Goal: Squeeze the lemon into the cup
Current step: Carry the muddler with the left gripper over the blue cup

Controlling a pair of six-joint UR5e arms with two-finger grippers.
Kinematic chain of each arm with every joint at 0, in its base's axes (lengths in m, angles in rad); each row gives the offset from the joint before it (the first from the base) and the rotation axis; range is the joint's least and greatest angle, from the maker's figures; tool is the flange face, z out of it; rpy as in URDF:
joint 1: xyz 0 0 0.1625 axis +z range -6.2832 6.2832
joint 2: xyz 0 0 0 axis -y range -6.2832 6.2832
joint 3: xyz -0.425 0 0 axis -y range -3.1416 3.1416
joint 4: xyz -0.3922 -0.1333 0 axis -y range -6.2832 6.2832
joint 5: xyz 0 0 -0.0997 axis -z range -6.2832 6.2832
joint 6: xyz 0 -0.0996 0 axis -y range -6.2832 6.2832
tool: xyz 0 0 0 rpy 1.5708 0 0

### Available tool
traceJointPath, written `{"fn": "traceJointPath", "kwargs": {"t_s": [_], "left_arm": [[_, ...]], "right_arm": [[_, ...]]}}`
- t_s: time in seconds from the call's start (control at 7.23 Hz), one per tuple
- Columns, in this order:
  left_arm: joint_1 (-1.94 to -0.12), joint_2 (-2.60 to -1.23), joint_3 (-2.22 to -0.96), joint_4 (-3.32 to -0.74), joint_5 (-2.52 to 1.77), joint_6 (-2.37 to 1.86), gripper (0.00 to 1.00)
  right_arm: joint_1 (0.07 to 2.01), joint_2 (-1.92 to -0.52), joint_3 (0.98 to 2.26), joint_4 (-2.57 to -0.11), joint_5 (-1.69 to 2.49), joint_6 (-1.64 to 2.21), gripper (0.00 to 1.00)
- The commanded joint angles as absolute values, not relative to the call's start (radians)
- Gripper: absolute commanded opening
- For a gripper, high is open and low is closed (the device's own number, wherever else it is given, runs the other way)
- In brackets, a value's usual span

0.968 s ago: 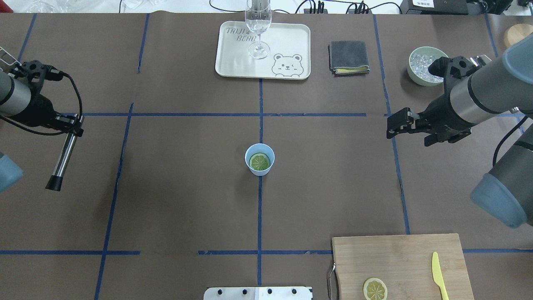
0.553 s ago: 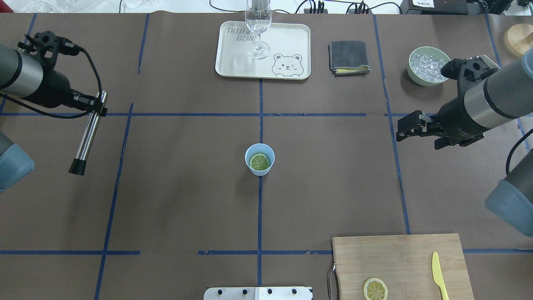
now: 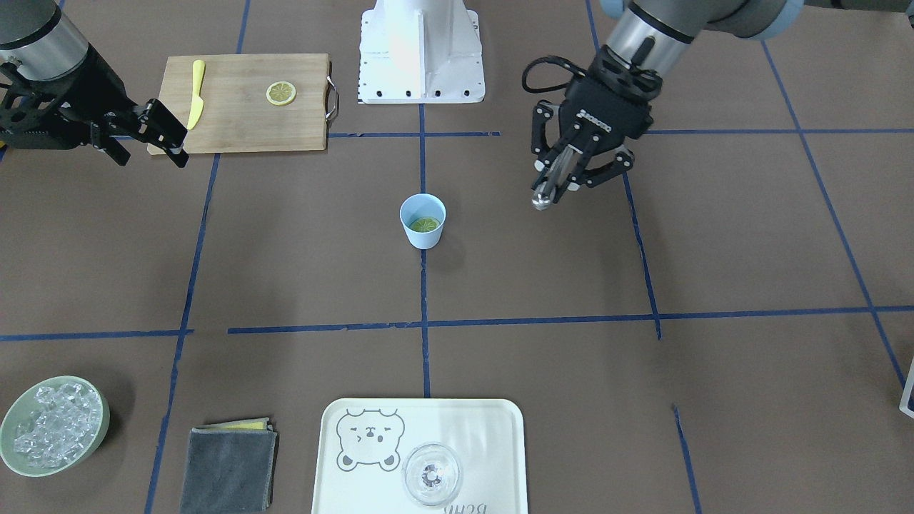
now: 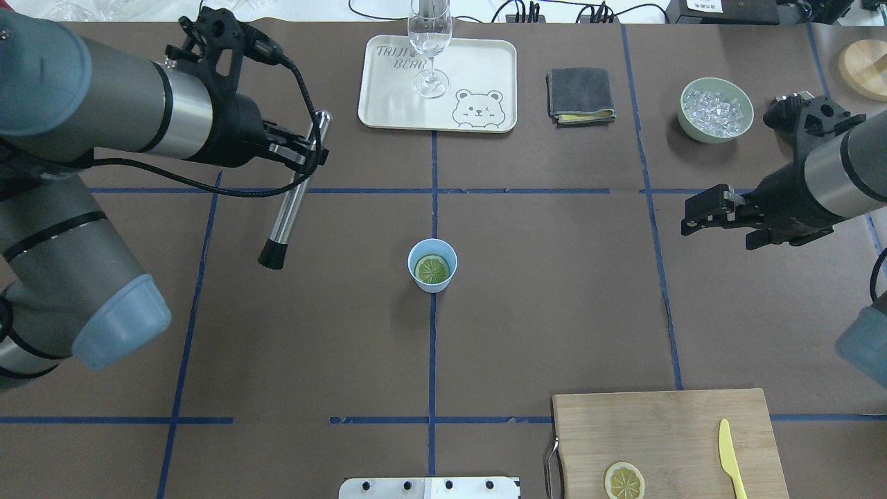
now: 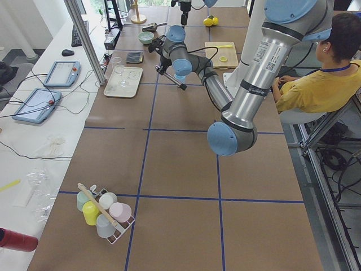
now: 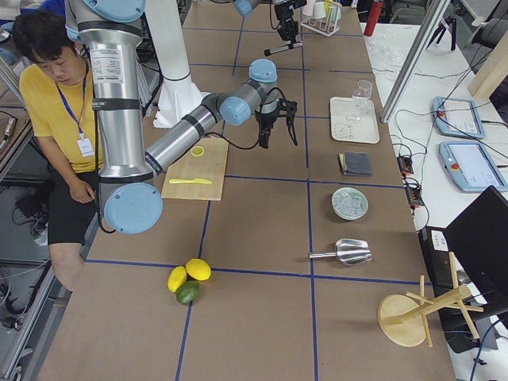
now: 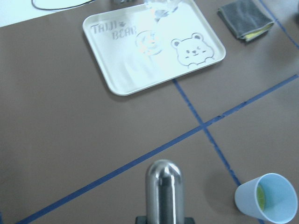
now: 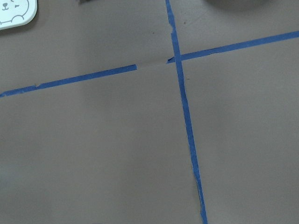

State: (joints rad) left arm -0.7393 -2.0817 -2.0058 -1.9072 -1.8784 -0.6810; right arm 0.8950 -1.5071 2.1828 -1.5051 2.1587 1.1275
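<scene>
Left of the cup (image 3: 424, 238), left gripper (image 4: 299, 149), clamped on a metal muddler (image 4: 290, 204), has swung closer. Right gripper (image 3: 148, 141), spread and empty, has backed off. Lemon (image 3: 425, 225) lies inside the cup; pressing likely next.

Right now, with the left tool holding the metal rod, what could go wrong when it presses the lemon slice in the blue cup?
1. The small light-blue plastic cup stands free, and the open right tool is far from it; an off-centre push could tip or slide it.
2. The left tool grips the long silver metal rod with a black tip near its upper end, tilted; under load it might pivot or slip.
</scene>
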Motion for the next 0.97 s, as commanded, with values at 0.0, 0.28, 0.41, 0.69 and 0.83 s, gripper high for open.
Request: {"fn": "traceJointPath", "kwargs": {"t_s": [0.0,0.28,0.41,0.69,0.83], "left_arm": [[-0.627,-2.108,-1.979,-2.123,-1.681,-0.678,0.00],[-0.412,-2.115,-1.916,-2.280,-1.248,-0.683,0.00],[-0.369,-2.120,-1.886,-2.349,-1.124,-0.683,0.00],[-0.319,-2.137,-1.777,-2.494,-0.973,-0.680,0.00],[-0.302,-2.164,-1.735,-2.500,-0.942,-0.678,0.00]], "right_arm": [[0.907,-1.514,2.183,-1.505,2.158,1.127,1.00],[0.914,-1.528,2.184,-1.505,2.161,1.126,1.00],[0.913,-1.532,2.186,-1.505,2.163,1.126,1.00],[0.913,-1.532,2.191,-1.505,2.164,1.127,1.00],[0.913,-1.532,2.189,-1.505,2.164,1.127,1.00]]}}
